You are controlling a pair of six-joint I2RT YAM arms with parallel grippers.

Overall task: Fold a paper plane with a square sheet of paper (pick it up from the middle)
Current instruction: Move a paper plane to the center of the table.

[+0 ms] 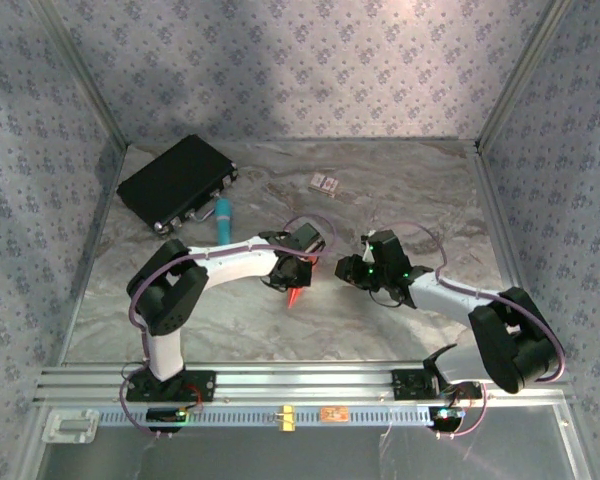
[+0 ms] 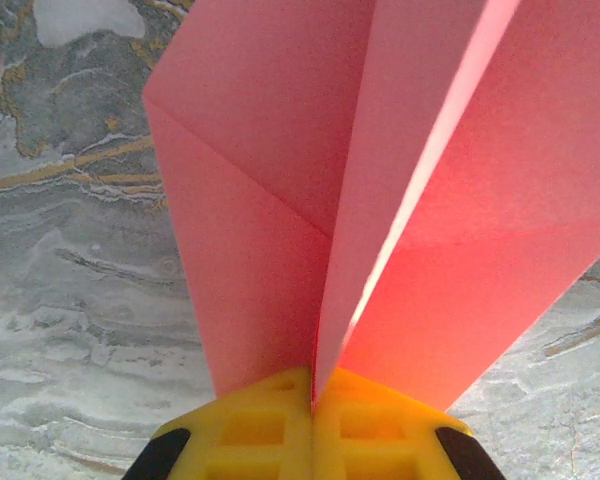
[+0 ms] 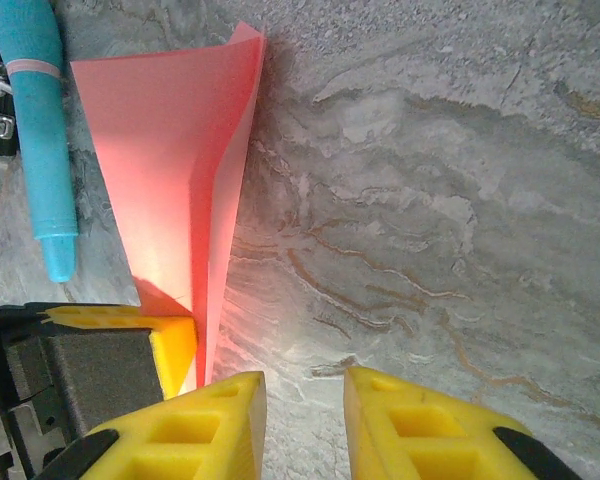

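The left arm [image 1: 230, 258] and right arm [image 1: 450, 293], based on the rail [image 1: 300, 385], have white links between bulky black joints. Thin purple cables [image 1: 310, 217] loop beside each, above the rail. Green lights [image 1: 365, 268] glow on the right arm. The left claw [image 2: 312, 395] and right claw [image 3: 305, 390] carry yellow fingers [image 3: 410, 430] with square recesses and black corners
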